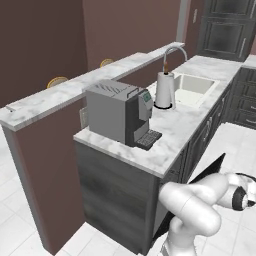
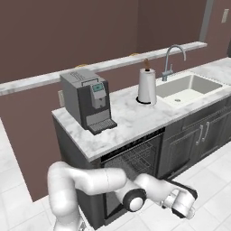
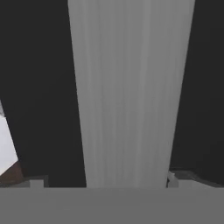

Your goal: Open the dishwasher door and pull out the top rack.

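Note:
The dishwasher door (image 1: 212, 168) is a flat near-black panel, swung part-way out from under the counter and tilted. Behind it the tub stands open, and a wire rack (image 2: 135, 156) sits inside its upper part, which I take for the top rack. In the hand view the door's grey bar handle (image 3: 129, 87) runs up the middle over the dark door face (image 3: 39, 87). My gripper (image 3: 105, 181) is low in front of the door, open, with the handle between its spread fingertips (image 3: 173, 179). The left tip stands clear of the bar. My hand (image 2: 182, 203) hangs near the floor.
On the marble counter (image 2: 131, 119) stand a grey coffee machine (image 2: 85, 100) and a paper towel roll (image 2: 147, 85), with the sink (image 2: 189, 88) and tap to the right. Dark cabinet fronts (image 2: 200, 135) flank the dishwasher. White tiled floor (image 1: 235, 145) lies in front.

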Robot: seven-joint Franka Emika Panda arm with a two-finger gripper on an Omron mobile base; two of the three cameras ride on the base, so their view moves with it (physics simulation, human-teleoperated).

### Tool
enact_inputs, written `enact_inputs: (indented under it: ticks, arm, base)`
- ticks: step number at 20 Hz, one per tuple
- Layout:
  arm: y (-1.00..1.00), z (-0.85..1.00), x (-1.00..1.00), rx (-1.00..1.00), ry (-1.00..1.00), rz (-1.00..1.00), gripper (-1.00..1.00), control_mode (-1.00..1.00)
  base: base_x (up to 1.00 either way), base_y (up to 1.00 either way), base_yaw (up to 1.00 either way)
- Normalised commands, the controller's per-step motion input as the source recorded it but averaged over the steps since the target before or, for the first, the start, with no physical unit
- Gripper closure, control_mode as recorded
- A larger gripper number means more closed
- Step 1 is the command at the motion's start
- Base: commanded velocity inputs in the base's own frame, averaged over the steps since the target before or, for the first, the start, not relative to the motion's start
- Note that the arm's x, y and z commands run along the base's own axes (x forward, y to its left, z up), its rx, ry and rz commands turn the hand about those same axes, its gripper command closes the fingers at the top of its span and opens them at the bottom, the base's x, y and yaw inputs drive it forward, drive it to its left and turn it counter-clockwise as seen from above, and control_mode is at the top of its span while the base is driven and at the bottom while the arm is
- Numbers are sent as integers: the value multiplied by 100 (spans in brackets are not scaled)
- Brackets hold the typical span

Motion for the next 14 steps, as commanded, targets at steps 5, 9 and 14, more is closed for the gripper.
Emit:
enact_inputs:
  ticks: [5, 9, 14]
  arm:
    - [-12, -54, -20, -24, 11, 6, 100, -100]
    - [-49, -71, -15, -21, 11, 7, 100, -100]
    - [-73, -78, -24, -18, 10, 10, 100, -100]
  base:
    - [0, 0, 0]
    - [0, 0, 0]
    - [0, 0, 0]
